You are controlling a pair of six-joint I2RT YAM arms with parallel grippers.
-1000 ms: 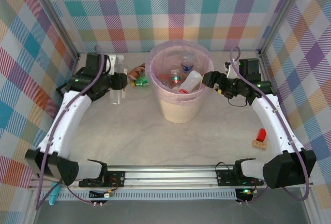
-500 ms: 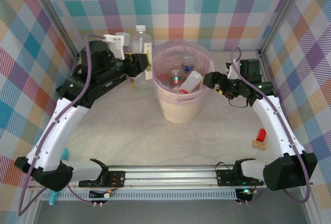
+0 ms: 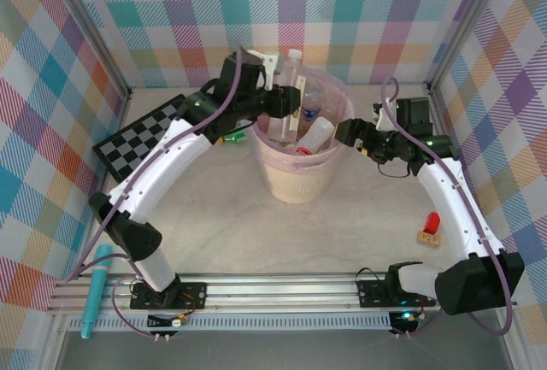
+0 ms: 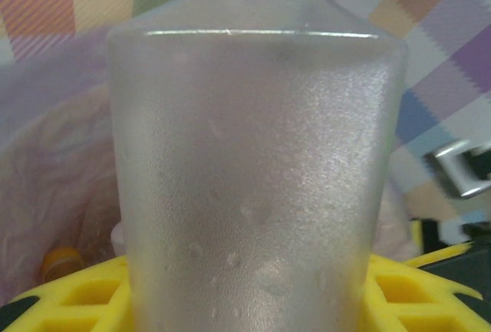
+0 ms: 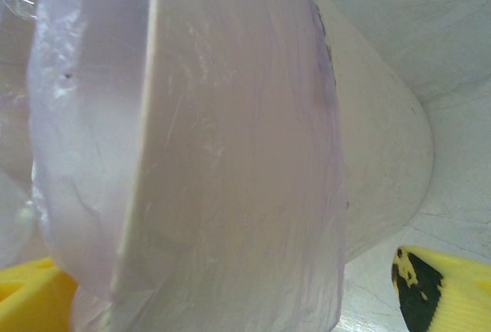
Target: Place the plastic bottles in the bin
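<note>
Left gripper (image 3: pixel 289 103): clamped on frosted clear bottle (image 4: pixel 253 179), upright over far rim of bin (image 3: pixel 295 184), upper centre. Step, as judged: drop-off. Next: centre over opening, then let go.

Crowded bin (image 3: pixel 296 184) mouth: left pincer (image 3: pixel 288 107) with bottle (image 3: pixel 293 71) above, right pincer (image 3: pixel 344 131) perhaps astride rim.

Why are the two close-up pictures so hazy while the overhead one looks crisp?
Top external view: even light, sharp, hardly any shadow by the bin. Left wrist view: the clear bottle sits right at the lens, soft, with a glare streak across its shoulder. Right wrist view: the pink liner is likewise too close to focus.
</note>
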